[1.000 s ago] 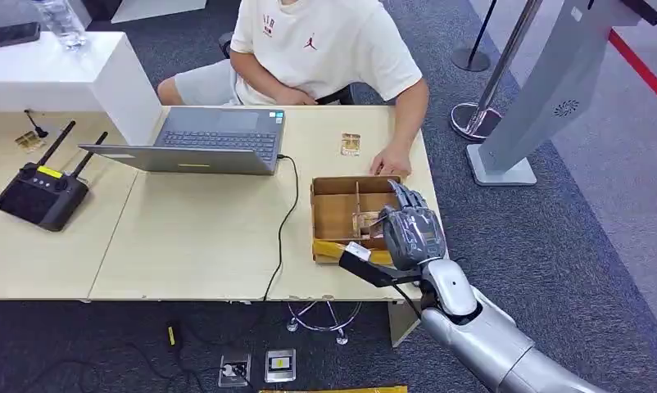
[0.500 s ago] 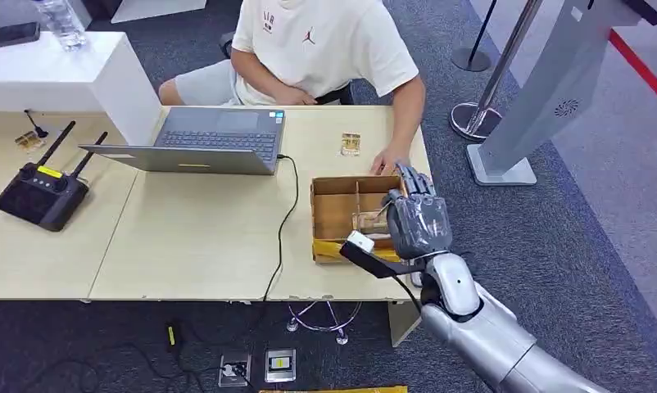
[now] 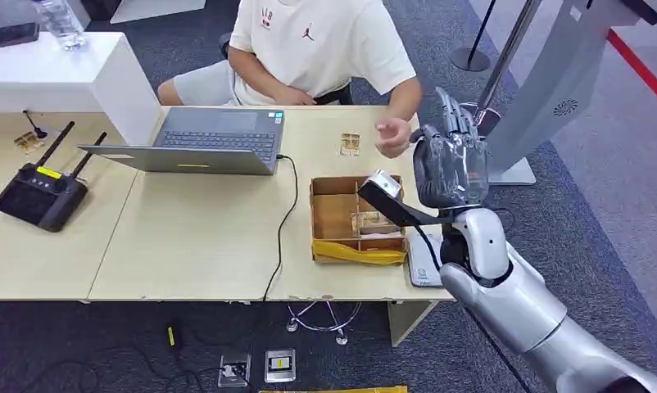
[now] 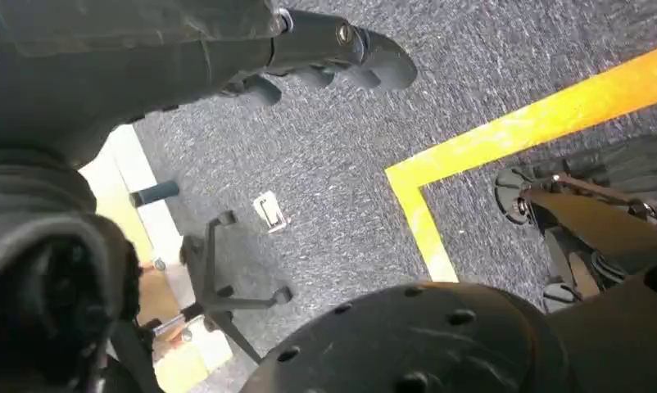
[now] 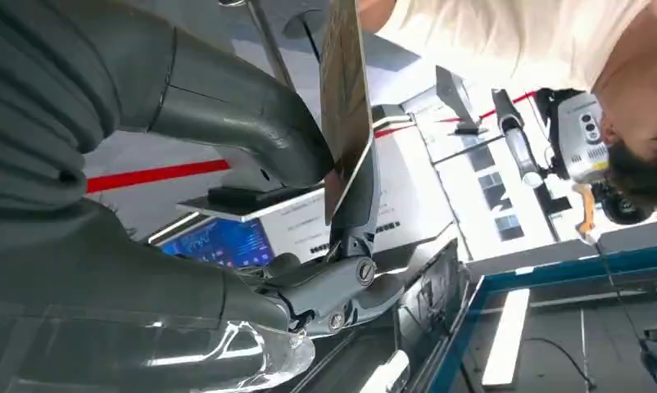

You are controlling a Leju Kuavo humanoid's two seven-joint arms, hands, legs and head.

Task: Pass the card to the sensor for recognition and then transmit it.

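Pinching the thin brown card (image 5: 346, 98) only by its lower edge between thumb and fingers, the right hand (image 3: 450, 168) risks letting it slip if it tilts.

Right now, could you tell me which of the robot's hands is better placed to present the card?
The right. The right hand already grips the card, raised above the table near the person's hand. The left hand hangs low over the carpet, holding nothing.

1. The head view looks down from high up at the table (image 3: 186, 237).
2. The left wrist view looks down at the floor (image 4: 325, 147).
3. The right wrist view sits close behind the right hand (image 5: 227, 123), looking up past it into the room.
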